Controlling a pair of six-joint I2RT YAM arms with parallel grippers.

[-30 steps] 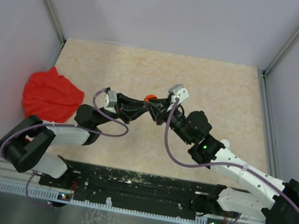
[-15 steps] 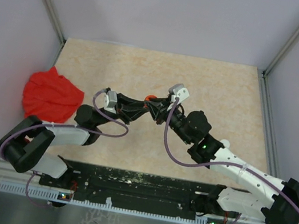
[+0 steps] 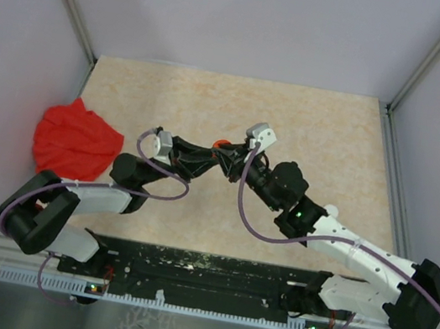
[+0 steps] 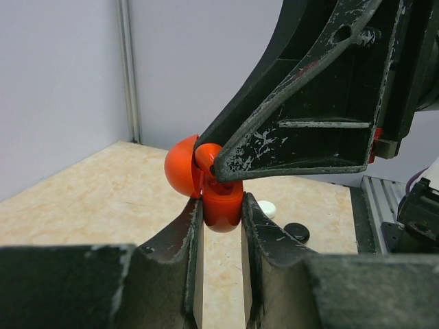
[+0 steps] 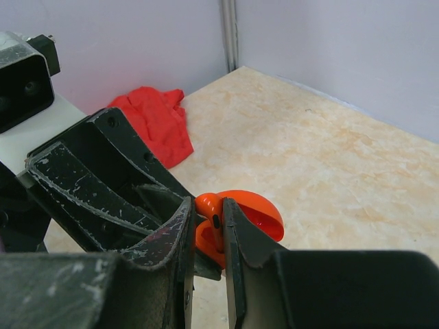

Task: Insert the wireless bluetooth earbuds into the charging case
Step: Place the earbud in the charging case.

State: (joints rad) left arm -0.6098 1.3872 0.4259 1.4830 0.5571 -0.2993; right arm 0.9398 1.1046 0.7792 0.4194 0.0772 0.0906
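Observation:
An orange charging case [image 4: 221, 204] with its lid [image 4: 180, 173] swung open is held off the table between my left gripper's [image 4: 221, 214] shut fingers. My right gripper [image 5: 208, 218] is shut on an orange earbud [image 5: 210, 205] and holds it at the case's open mouth, against the case body [image 5: 204, 248] and beside the lid [image 5: 259, 211]. In the top view the two grippers meet at mid-table, and only a bit of the orange case [image 3: 220, 142] shows between them. The right gripper's fingers [image 4: 309, 130] fill the upper right of the left wrist view.
A crumpled red cloth [image 3: 75, 139] lies at the table's left edge, also in the right wrist view [image 5: 154, 123]. A small white round piece [image 4: 267, 208] and a black one [image 4: 296, 232] lie on the table beyond the case. Grey walls enclose the table.
My right wrist has shifted slightly left toward the left gripper. Both grips are unchanged.

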